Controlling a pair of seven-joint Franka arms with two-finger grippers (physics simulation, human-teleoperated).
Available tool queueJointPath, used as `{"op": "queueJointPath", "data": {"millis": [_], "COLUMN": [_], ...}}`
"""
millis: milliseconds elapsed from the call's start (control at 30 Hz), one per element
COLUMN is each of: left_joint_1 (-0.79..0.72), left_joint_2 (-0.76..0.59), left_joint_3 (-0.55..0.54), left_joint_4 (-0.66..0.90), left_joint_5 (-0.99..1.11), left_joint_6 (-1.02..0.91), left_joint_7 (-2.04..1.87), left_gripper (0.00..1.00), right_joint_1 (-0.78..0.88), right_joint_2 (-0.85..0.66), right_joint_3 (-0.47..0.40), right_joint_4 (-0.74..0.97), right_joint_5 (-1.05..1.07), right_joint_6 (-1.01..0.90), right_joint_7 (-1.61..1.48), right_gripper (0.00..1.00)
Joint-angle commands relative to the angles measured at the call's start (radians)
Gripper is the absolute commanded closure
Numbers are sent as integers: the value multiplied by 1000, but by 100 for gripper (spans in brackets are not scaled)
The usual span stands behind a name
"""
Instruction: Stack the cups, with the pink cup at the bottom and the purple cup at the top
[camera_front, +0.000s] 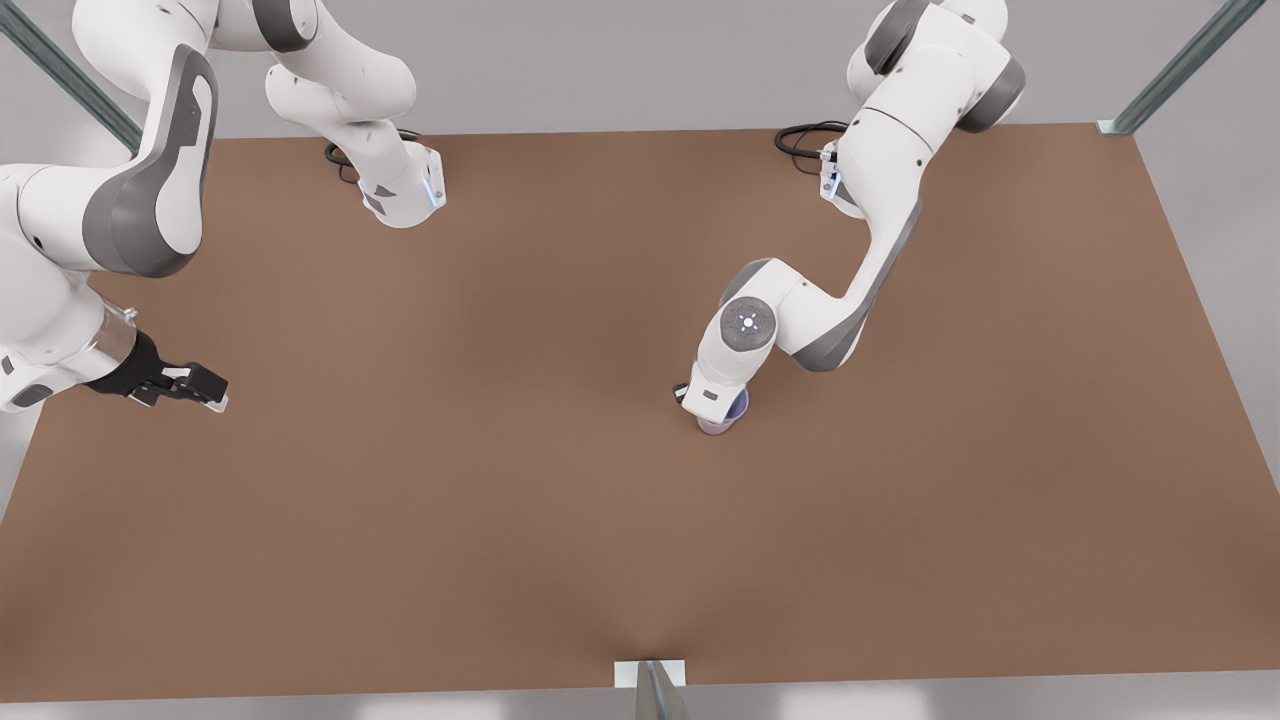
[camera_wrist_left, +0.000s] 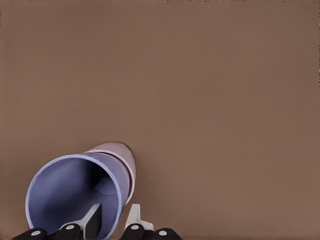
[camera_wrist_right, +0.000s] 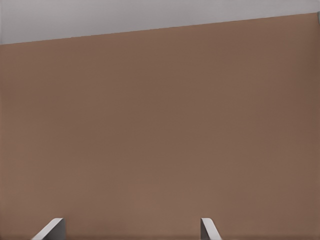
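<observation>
At the centre of the brown surface (camera_front: 420, 520), toward the front view's right, the left pincer (camera_wrist_left: 112, 220) grips the purple cup (camera_wrist_left: 75, 192) by its rim, one finger inside the mouth and one outside the wall. The purple cup sits nested in the pink cup (camera_wrist_left: 122, 157), whose pale edge shows around and behind it in the left wrist view; in the front view both cups peek out from under the wrist, the purple cup (camera_front: 740, 403) above and the pink cup (camera_front: 713, 426) below, resting on the surface.

The order the task asks for appears to be met (pink underneath, purple on top), so the step in hand looks like the end of the placing. The next move, by that reading, calls for the fingers to part and the arm to lift straight up, clear of the rim, so that the stack is not dragged or tipped.

The right pincer (camera_front: 185, 385) waits at the front view's left edge, well apart from the cups, fingers spread wide and holding nothing; its fingertips (camera_wrist_right: 50, 227) frame bare surface.
</observation>
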Motion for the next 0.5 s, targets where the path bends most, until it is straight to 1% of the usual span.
{"op": "queueJointPath", "data": {"millis": [0, 67, 100, 133, 167, 200, 233, 300, 367, 400, 433, 467], "left_joint_1": [1, 1, 1, 1, 2, 5, 16, 16, 17, 16, 43, 93], "left_joint_2": [-1, -3, -4, -11, -17, -35, -64, -116, -173, -201, -212, -235], "left_joint_3": [0, 0, 0, 0, 0, 6, 36, 156, 314, 369, 372, 360], "left_joint_4": [21, 70, 106, 127, 155, 182, 181, 182, 182, 182, 179, 179], "left_joint_5": [26, 26, 25, 25, 25, 23, 11, -37, -87, -94, -87, -89], "left_joint_6": [-35, -101, -150, -188, -227, -288, -335, -391, -457, -481, -483, -478], "left_joint_7": [-11, -10, -8, -5, -5, 61, 196, 455, 785, 885, 908, 1018], "left_gripper": [55, 54, 50, 34, 0, 0, 0, 0, 0, 0, 0, 0], "right_joint_1": [0, 0, 0, 0, 0, 0, 0, 0, 0, 0, 0, 0], "right_joint_2": [-1, -1, -1, -1, -1, -1, -1, -1, -1, -1, 0, -1], "right_joint_3": [0, 0, 0, 0, 0, 0, 0, 0, 0, 0, 0, 0], "right_joint_4": [0, 0, 0, 0, 0, 0, 0, 0, 0, 0, 0, 0], "right_joint_5": [1, 1, 1, 1, 1, 1, 1, 1, 1, 1, 1, 1], "right_joint_6": [0, 0, 0, 0, 0, 0, 0, 0, 0, 0, 0, -1], "right_joint_7": [-2, -1, -1, -1, -2, -1, -2, -2, -2, -2, -1, -1], "right_gripper": [0, 0, 0, 0, 0, 0, 0, 0, 0, 0, 0, 0]}}
